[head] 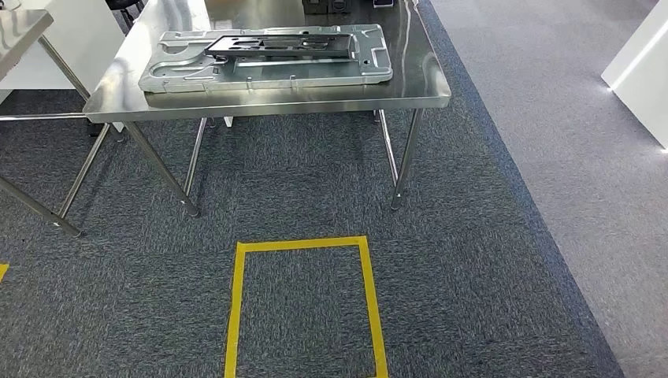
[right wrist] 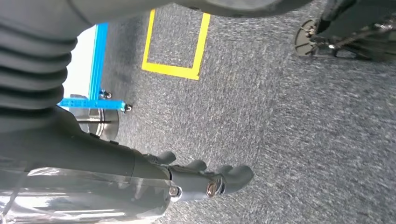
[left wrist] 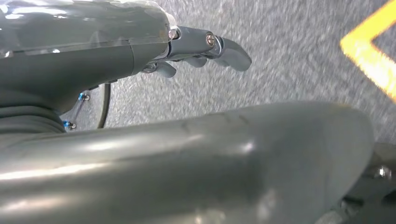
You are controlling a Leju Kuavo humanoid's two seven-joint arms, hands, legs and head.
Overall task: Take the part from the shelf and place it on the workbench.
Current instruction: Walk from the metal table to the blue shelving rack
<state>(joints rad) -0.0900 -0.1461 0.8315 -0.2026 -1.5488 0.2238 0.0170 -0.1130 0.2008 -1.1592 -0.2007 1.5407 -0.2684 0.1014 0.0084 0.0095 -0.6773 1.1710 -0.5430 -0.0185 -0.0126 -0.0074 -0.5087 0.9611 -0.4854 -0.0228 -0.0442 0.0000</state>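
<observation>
Nearest, both arms hang down over the grey carpet (head: pixel 473 260). The left hand (left wrist: pixel 196 51) holds nothing, its fingers (left wrist: pixel 231 53) loosely extended above the floor with a strip of yellow tape at its side. The right hand (right wrist: pixel 201 179) is likewise empty, fingers slightly curled and apart, with a blue frame (right wrist: pixel 95 88) standing on the carpet behind it.

At six o'clock in the head view, a yellow tape square (head: pixel 303 303) marks the floor. Beyond it, at twelve o'clock, stands the steel workbench (head: pixel 410 87). The part (head: pixel 268 57), a flat grey metal panel with a dark plate on top, lies on the workbench toward eleven o'clock. A second steel table (head: pixel 20 35) shows at ten o'clock.
</observation>
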